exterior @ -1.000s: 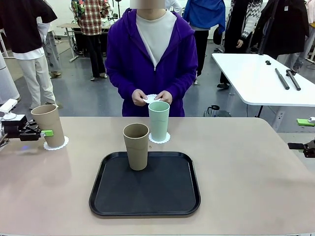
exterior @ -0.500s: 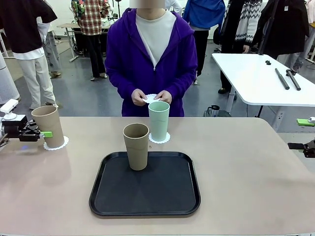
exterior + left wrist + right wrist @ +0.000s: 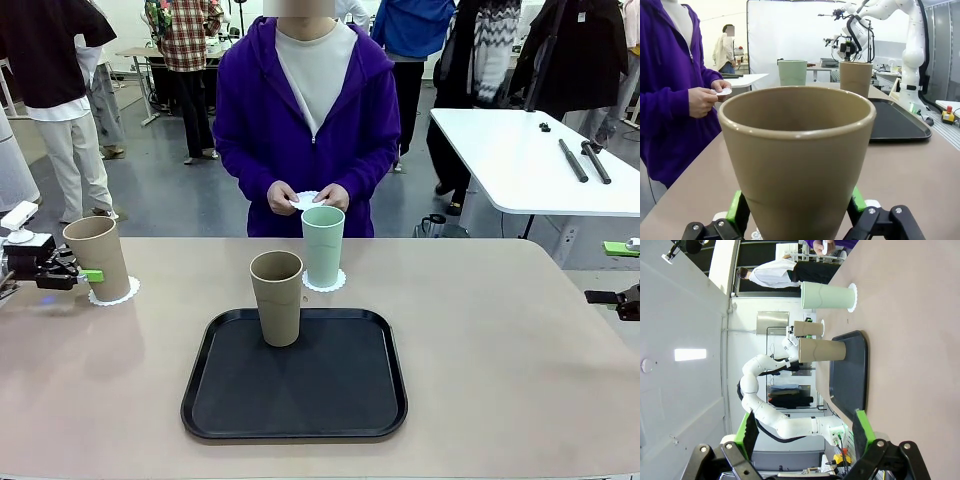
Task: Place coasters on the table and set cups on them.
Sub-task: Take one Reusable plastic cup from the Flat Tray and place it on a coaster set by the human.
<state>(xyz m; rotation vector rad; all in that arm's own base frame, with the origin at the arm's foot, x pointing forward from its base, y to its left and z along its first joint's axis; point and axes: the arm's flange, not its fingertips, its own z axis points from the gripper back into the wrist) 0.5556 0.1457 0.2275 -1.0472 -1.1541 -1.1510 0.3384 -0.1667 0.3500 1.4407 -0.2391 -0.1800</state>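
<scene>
**Beige cup (image 3: 97, 255) clamped in left pincer (image 3: 796, 212)**

Reaching in level and low over the counter (image 3: 500, 380), the left pincer presses its green pads to either side of the cup, which stands on a coaster (image 3: 118, 293). Its arm is cut off at the picture's edge. Beyond that pincer stand the mint cup (image 3: 323, 245) and a second beige cup (image 3: 277, 298) on the tray (image 3: 300, 400). The right pincer (image 3: 805, 432), rolled sideways, gapes wide with nothing between its fingers. The person's hands (image 3: 283, 198) pinch something white, hard to make out.

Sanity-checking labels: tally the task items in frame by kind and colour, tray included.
Beige-brown cups: 2
Mint-green cup: 1
Coasters: 3, two under cups, one in the person's hands
Black tray: 1
Total: 7
</scene>
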